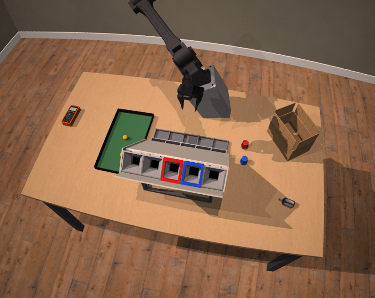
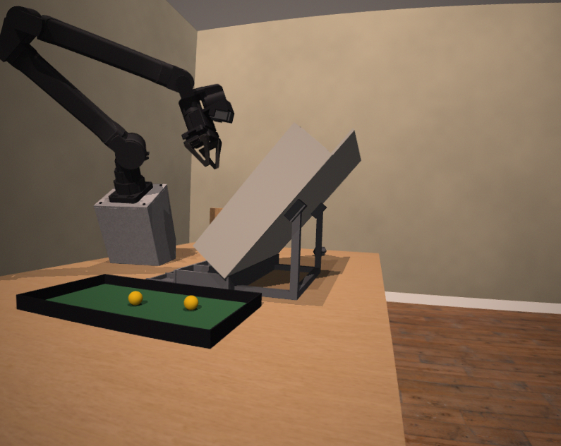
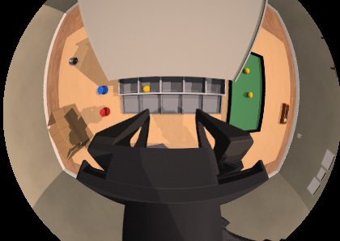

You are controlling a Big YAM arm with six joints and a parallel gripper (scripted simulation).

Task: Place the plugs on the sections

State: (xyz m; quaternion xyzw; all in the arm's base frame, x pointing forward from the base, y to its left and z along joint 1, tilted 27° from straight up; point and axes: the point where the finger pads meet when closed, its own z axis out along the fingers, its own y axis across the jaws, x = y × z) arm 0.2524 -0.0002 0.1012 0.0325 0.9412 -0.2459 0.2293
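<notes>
My gripper (image 1: 189, 109) (image 2: 212, 166) (image 3: 172, 112) is partly open and empty, high above the table on the arm-base side of the section row. The red plug (image 1: 244, 144) (image 3: 105, 112) and the blue plug (image 1: 244, 160) (image 3: 103, 90) stand beside the row. The red-banded funnel (image 1: 170, 180) is the middle one, next to the blue-banded funnel (image 1: 191, 184). In the wrist view, a yellow marble (image 3: 146, 89) lies in the second section from the left; the flat front parts (image 3: 172, 104) bear no plugs. Two marbles (image 2: 135, 298) (image 2: 190, 303) lie in the green tray (image 1: 129, 123) (image 2: 112, 327). The cover hides the pipes.
The sloping cover (image 2: 266, 192) (image 3: 170, 34) rises over the rear of the sections on a dark stand (image 2: 295, 259). An open cardboard box (image 1: 279, 141) stands beyond the plugs. A scoop (image 1: 288, 202) (image 3: 73, 61) and an orange multimeter (image 1: 70, 115) (image 3: 285, 113) lie farther out.
</notes>
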